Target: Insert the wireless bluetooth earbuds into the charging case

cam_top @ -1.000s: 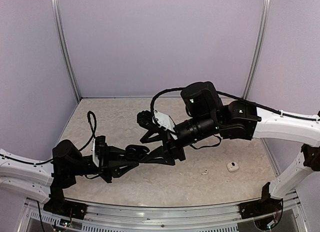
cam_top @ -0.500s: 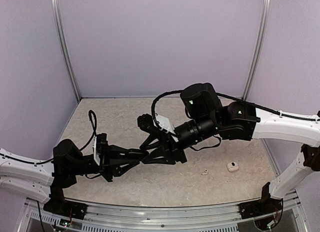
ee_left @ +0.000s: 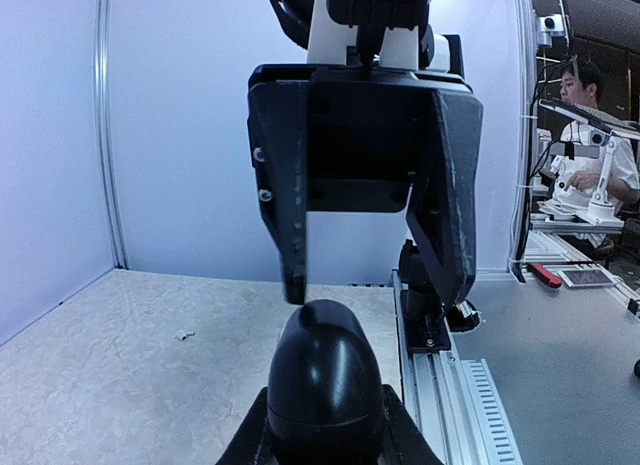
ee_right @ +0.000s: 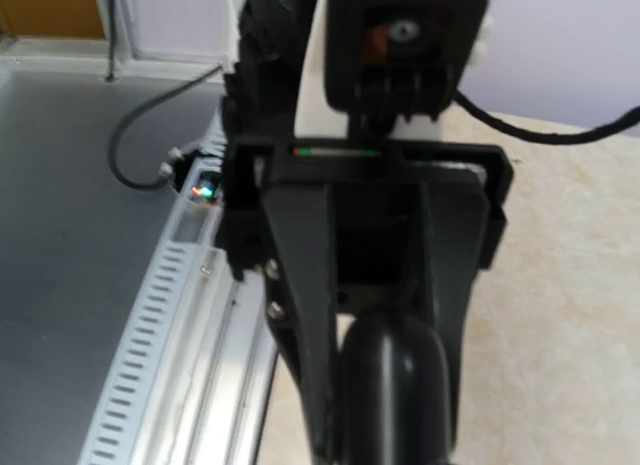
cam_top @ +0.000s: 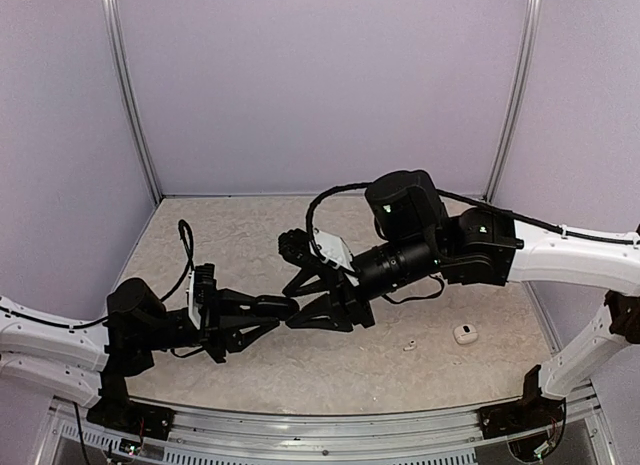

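My left gripper (cam_top: pixel 283 309) is shut on a black oval charging case (ee_left: pixel 322 385), closed, with its rounded end pointing away from me. My right gripper (ee_left: pixel 375 297) faces it from the other side with its jaws wide open and empty. One of its fingertips (ee_left: pixel 294 285) is just at the tip of the case. In the right wrist view the case (ee_right: pixel 395 385) fills the bottom centre. One tiny white earbud (cam_top: pixel 410 345) lies on the table; it also shows in the left wrist view (ee_left: pixel 183 335). No black earbuds are in view.
A small white charging case (cam_top: pixel 464 333) lies on the table at the right, next to the white earbud. The aluminium rail (cam_top: pixel 330 425) runs along the near edge. Purple walls enclose the marbled table (cam_top: pixel 230 245).
My left gripper has barely moved with the black case, while the right gripper's open fingers have drawn a little closer together. The right arm has shifted only a little.
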Available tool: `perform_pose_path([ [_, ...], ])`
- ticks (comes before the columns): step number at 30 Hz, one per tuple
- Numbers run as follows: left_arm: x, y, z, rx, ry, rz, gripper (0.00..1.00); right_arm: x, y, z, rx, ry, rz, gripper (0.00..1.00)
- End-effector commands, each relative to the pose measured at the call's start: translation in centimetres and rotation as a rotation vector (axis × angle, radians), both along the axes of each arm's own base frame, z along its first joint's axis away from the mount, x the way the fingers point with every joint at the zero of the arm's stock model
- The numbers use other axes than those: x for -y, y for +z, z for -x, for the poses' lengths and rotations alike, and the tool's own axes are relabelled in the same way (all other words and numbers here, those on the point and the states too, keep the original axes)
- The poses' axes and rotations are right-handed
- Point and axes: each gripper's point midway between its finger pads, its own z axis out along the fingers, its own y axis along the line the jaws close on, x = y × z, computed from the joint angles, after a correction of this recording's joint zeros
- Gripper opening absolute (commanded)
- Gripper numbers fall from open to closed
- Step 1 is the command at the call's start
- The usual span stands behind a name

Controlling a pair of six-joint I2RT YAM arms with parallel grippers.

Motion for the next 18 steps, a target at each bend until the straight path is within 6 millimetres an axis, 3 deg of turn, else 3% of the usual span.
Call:
perform_pose_path([
  [1,0.1,2.3,-0.5,0.009,0.012,0.059,0.00,1.6,1.4,-1.8,0.084,-0.108,-0.053,0.57],
  [7,0.1,2.9,-1.9,-0.058,0.057,0.064,0.00,4.2,1.9,-3.6,0.243,-0.226,-0.085,0.62],
  [12,0.4,3.3,-2.4,-0.107,0.049,0.075,0.00,4.0,0.5,-4.6,0.364,-0.278,-0.029,0.65],
  [18,1.0,4.0,-2.9,-0.181,0.033,0.102,0.00,3.3,0.3,-5.7,0.483,-0.363,-0.029,0.62],
])
